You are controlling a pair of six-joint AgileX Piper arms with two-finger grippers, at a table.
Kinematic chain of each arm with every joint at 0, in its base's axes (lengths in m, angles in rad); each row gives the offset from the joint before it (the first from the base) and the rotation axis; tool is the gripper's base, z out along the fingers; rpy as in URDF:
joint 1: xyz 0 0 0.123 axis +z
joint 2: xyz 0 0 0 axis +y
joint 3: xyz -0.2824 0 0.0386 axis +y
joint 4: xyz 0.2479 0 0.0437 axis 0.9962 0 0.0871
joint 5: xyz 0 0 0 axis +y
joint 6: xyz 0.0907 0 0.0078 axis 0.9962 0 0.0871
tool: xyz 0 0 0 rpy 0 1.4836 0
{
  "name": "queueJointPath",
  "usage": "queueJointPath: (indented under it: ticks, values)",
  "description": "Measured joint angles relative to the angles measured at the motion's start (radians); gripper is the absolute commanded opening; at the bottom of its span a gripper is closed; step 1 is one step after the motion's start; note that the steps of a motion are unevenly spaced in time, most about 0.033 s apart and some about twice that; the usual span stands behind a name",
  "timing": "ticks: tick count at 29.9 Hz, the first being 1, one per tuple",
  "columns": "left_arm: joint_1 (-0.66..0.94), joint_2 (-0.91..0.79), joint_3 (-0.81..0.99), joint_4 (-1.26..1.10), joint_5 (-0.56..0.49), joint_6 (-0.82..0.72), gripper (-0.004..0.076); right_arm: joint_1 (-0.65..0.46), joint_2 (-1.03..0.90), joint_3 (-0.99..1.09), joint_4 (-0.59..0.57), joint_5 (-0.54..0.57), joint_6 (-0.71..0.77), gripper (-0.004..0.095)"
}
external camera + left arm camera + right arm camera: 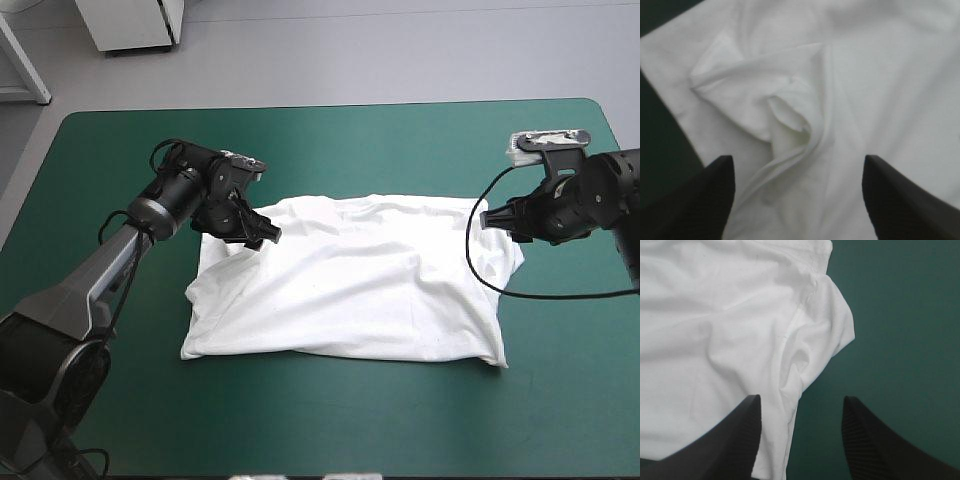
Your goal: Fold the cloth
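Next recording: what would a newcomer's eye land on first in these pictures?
The white T-shirt stands out first, spread wrinkled but mostly flat across the middle of the teal-green table. The left gripper is open over the shirt's far left corner, where the fabric bunches into a fold. The right gripper is open at the shirt's right edge, beside a sleeve.

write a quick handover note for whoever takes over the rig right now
Left tool: open, over the far-left corner of the T-shirt, holding nothing.
Right tool: open, at the right sleeve edge, holding nothing.
T-shirt: spread out but wrinkled, mid-table on the teal-green cover.
Done: cloth laid out.
Left to do: grasp it and make the folds. There is no folded bundle yet.
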Motion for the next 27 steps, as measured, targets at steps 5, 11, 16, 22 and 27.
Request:
queueJointPath:
  ticks: [5, 11, 16, 22, 27]
  values:
    - [0.018, -0.082, 0.014, 0.09, 0.013, -0.034, 0.0503, -0.094, 0.085, 0.0, 0.099, -0.003, 0.002, 0.0472]
    - [0.132, -0.147, 0.057, 0.075, 0.037, -0.033, 0.0404, -0.22, 0.147, 0.0, 0.147, -0.044, -0.014, 0.0472]
    - [0.233, -0.19, 0.109, 0.017, 0.044, -0.014, 0.0366, -0.243, 0.214, 0.0, 0.145, -0.066, -0.021, 0.0472]
    - [0.25, -0.214, 0.126, -0.004, 0.048, 0.0, 0.0335, -0.243, 0.339, 0.0, 0.151, -0.12, -0.035, 0.0472]
    - [0.25, -0.214, 0.126, -0.01, 0.048, 0.0, 0.0325, -0.243, 0.438, 0.0, 0.159, -0.162, -0.038, 0.0472]
